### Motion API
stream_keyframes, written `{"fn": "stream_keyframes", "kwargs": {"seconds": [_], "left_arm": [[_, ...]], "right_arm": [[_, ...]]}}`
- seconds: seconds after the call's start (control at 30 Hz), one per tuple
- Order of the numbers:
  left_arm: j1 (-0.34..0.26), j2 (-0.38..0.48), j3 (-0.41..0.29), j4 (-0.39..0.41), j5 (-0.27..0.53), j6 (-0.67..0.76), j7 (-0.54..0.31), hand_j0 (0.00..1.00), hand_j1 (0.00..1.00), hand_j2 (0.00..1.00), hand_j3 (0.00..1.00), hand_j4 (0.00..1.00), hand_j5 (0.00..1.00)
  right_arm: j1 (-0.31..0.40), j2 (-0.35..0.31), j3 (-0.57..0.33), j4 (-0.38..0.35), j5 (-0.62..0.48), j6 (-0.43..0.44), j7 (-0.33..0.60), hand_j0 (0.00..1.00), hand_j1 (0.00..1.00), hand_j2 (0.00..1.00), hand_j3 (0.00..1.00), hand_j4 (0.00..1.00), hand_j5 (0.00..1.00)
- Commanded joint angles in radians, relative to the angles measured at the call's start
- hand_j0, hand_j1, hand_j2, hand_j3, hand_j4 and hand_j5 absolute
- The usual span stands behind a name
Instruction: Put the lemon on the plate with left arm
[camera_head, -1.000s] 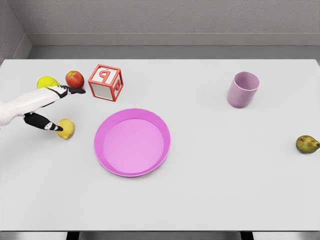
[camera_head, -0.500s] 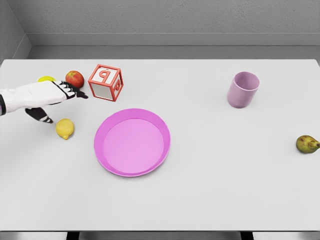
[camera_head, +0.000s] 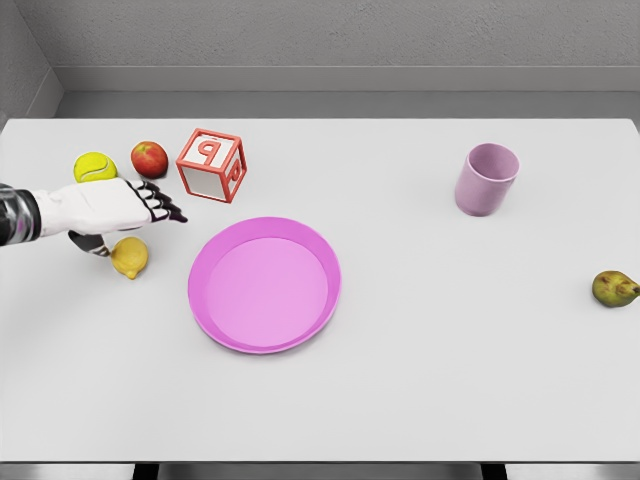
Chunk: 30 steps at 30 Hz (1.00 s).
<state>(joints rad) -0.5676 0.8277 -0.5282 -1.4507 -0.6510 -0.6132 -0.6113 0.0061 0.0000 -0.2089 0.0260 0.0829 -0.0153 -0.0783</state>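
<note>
My left hand (camera_head: 115, 205) reaches in from the left edge, palm down, fingers (camera_head: 160, 205) stretched out flat and holding nothing. The lemon (camera_head: 130, 256) sits on the table (camera_head: 450, 370) just under and slightly nearer to me than my palm; my thumb (camera_head: 88, 243) hangs down just beside it on its left, though I cannot tell whether it touches the fruit. So the task has barely begun, as I judge it: the lemon is not gripped, not lifted, and lies well clear of the pink plate (camera_head: 264, 285), which waits empty to the right of my hand and a little nearer to me. What remains is nearly everything: lower the hand, close around the lemon, carry it rightward over the rim and let it go. Just beyond my hand lie a tennis ball (camera_head: 94, 166) and an apple (camera_head: 149, 158), with a red letter block (camera_head: 210, 164) past my fingertips, so I should take care to pick the right yellow thing. Far to the right stand a purple cup (camera_head: 486, 179) and a pear (camera_head: 614, 288), well out of the way. My right arm is not in view.
</note>
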Motion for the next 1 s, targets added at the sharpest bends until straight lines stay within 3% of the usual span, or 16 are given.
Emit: {"fn": "stream_keyframes", "kwargs": {"seconds": [0.0,0.37,0.97], "left_arm": [[0.000,0.005,-0.004,-0.005,-0.012,0.002,0.000,1.00,1.00,1.00,1.00,1.00,1.00],[0.000,0.008,-0.009,-0.007,-0.009,0.002,0.000,1.00,1.00,1.00,1.00,1.00,1.00],[0.005,0.025,-0.093,-0.004,-0.009,0.002,0.000,1.00,1.00,1.00,1.00,1.00,1.00]], "right_arm": [[0.000,0.000,0.000,0.000,0.000,0.000,0.000,1.00,1.00,1.00,1.00,1.00,1.00],[0.000,0.000,0.000,0.000,0.000,0.000,0.000,1.00,1.00,1.00,1.00,1.00,1.00],[0.000,0.000,0.000,0.000,0.000,0.000,0.000,1.00,1.00,1.00,1.00,1.00,1.00]]}}
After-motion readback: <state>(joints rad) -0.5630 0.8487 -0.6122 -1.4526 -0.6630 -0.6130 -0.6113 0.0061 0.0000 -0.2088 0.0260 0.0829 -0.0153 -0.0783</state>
